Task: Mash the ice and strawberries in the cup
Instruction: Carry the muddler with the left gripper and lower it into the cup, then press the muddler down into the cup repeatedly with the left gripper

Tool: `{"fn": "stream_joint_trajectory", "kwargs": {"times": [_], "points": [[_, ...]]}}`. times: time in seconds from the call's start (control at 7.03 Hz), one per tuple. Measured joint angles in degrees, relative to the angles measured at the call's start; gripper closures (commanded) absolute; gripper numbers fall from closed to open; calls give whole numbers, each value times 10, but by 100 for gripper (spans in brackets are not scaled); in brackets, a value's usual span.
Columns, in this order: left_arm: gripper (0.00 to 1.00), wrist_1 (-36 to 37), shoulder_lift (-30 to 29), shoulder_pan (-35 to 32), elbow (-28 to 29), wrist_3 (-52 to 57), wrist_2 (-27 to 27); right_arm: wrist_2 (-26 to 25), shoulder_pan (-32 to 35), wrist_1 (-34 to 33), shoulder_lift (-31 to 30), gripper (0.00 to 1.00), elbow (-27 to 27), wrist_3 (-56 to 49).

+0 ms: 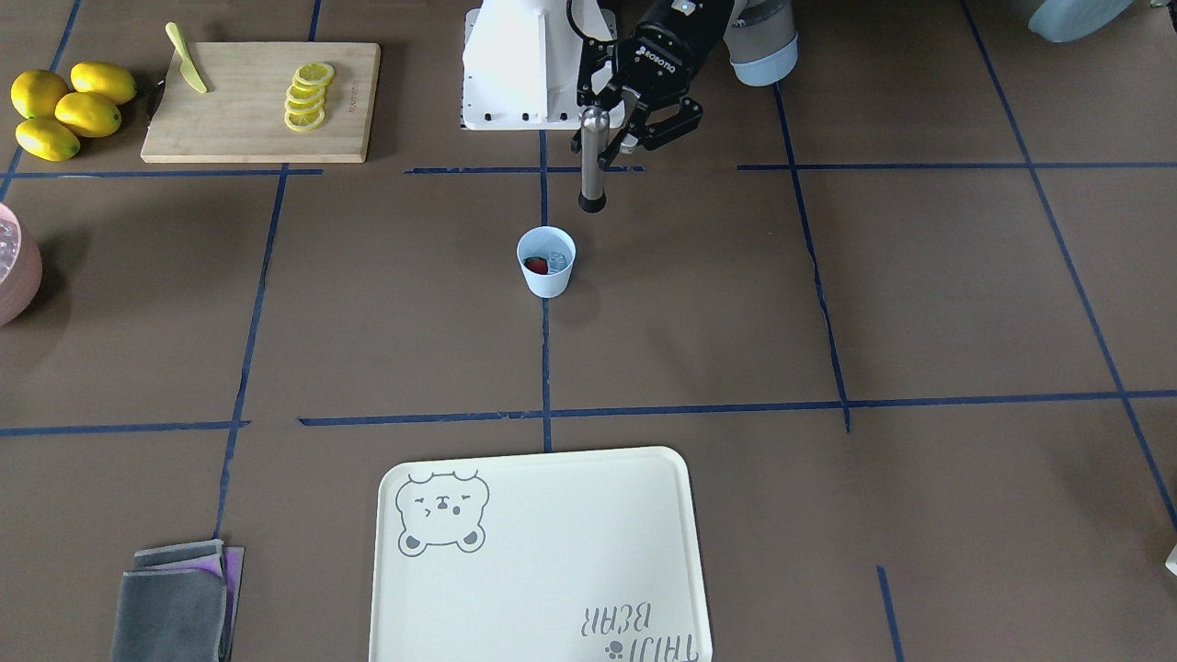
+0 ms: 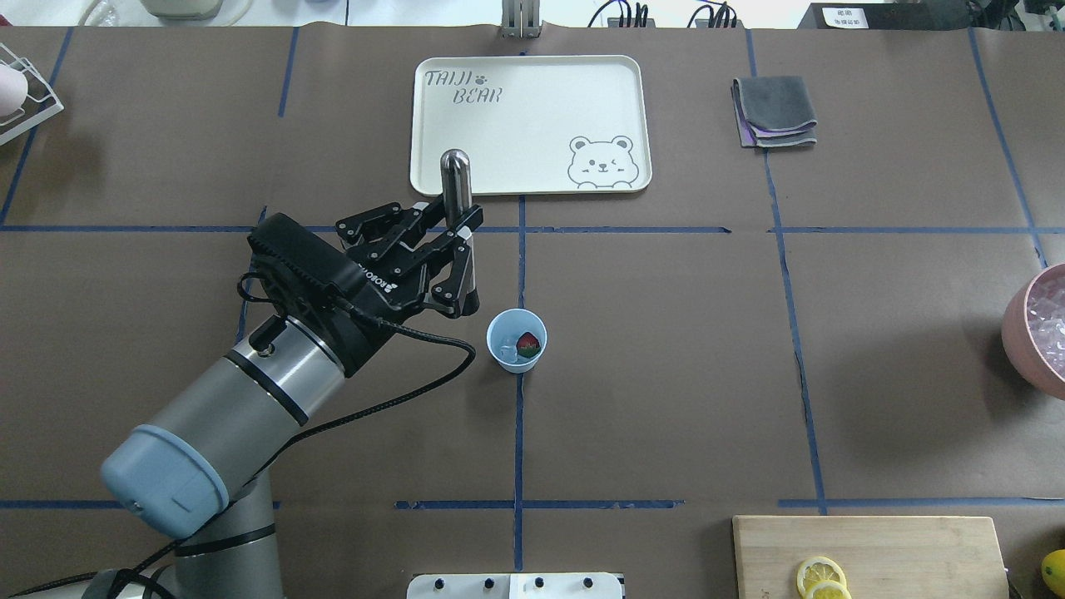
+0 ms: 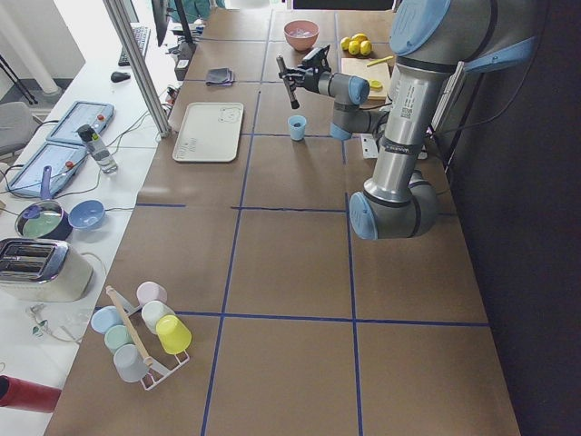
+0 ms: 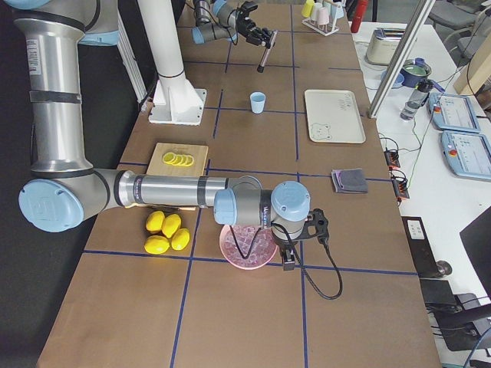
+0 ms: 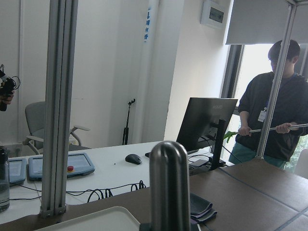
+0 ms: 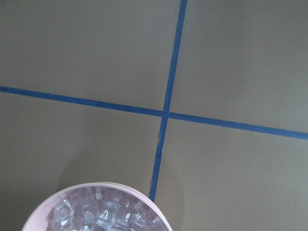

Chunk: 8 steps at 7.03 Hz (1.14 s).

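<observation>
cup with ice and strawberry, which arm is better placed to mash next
Left. The left pincer grips the metal muddler close to the cup; the right arm is far off by the pink bowl.

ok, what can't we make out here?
Count of ice in cup: too small in any view.
Lower end of muddler: overhead, hidden by left gripper.
Far side of bowl: cut by overhead view's edge.
</observation>
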Motion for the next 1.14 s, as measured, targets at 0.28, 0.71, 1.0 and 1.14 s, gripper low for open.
{"fn": "stream_joint_trajectory", "kwargs": {"times": [0.28, 0.71, 1.0, 1.14], "points": [[100, -48, -24, 10, 51, 1, 14, 1, 0, 0, -6, 0, 0, -1], [100, -156, -54, 13, 139, 2, 27, 1, 0, 7, -7, 0, 1, -1], [100, -166, -62, 13, 161, 2, 33, 1, 0, 8, -7, 0, 2, -1], [100, -167, -64, 18, 166, 5, 40, 1, 0, 8, -7, 0, 2, -1]]}}
